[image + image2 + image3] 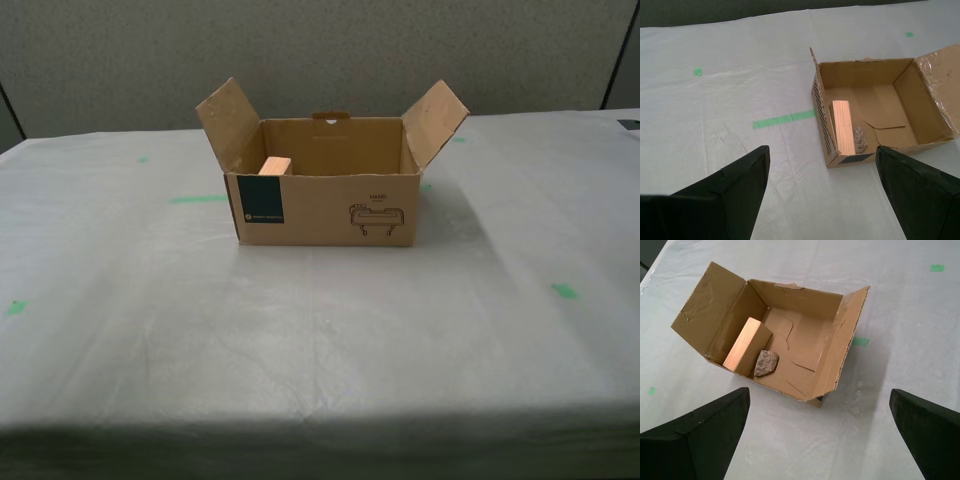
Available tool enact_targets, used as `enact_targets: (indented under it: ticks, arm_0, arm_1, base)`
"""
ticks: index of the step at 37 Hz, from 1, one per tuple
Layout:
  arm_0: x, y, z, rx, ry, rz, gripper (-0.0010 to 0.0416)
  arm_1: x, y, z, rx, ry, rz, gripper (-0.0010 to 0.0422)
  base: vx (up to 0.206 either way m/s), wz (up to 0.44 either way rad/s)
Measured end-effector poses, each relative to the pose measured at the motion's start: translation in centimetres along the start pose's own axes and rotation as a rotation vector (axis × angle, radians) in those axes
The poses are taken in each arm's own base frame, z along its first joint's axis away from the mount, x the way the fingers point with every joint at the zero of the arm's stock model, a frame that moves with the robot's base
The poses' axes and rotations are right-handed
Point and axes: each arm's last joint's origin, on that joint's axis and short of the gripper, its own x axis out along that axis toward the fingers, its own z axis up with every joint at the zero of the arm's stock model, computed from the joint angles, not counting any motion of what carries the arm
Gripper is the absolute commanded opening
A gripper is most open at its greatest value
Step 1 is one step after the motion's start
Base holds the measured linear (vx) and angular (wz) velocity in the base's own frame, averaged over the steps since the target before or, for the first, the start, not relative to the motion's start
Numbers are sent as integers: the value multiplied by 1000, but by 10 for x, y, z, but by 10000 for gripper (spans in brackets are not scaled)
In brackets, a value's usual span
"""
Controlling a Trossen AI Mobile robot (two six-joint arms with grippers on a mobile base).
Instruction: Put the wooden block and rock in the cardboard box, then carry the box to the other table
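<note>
The cardboard box [325, 205] stands open on the other table [320, 330], whose light grey covering is wrinkled, with both side flaps spread. Inside it the wooden block [742, 344] leans against one wall, and the rock [766, 363] lies on the box floor right beside it. Over the box's front edge in the exterior view only a corner of the block [274, 166] shows. My first gripper [820, 425] hovers open above and apart from the box. My second gripper [822, 185] is likewise open and holds nothing, off to one side of the box [875, 115], above the cloth.
Small green tape marks [198, 199] dot the covering, one strip [784, 119] beside the box. A grey partition wall [320, 50] stands behind the table. The table's near edge [320, 425] runs across the exterior view's bottom.
</note>
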Motion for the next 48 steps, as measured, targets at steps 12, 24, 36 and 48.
enact_targets:
  ticks: [12, 24, 36, 48]
  arm_0:
    - [0, 0, 0, 1, 0, 0, 389]
    - [0, 0, 0, 0, 0, -1, 390]
    - [0, 0, 0, 0, 0, 0, 390]
    - [0, 0, 0, 0, 0, 0, 390]
  arm_1:
    - [0, 0, 0, 0, 0, 0, 286]
    - [0, 0, 0, 0, 0, 0, 286]
    - [0, 0, 0, 0, 0, 0, 286]
    - [0, 0, 0, 0, 0, 0, 286]
  base:
    - [0, 0]
    - [0, 0]
    - [0, 0]
    - [0, 0]
